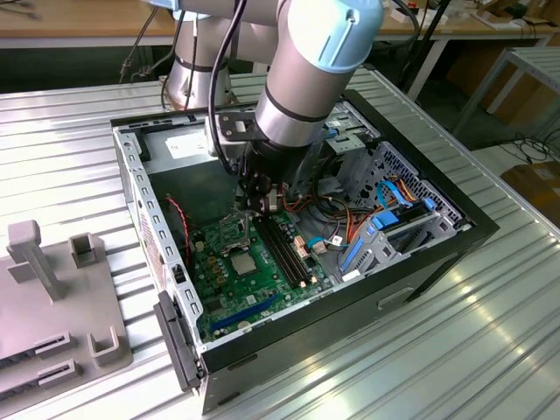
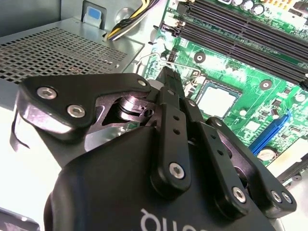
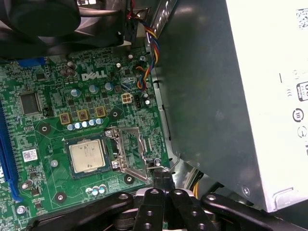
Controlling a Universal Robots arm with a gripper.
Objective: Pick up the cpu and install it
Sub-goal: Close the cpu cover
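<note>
Tight approach, box wall on one side

Tall grey metal power-supply box (image 3: 216, 96) flanks the green motherboard (image 3: 53, 115); raised silver socket frame (image 3: 131, 151) stands between it and the square silver-topped cpu (image 3: 87, 157), open above.

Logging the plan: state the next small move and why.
Probably tip the socket frame over the cpu. The cpu already lies flat in its socket, the frame lies open beside it, and the tool, shut, sits at the frame's edge.
</note>
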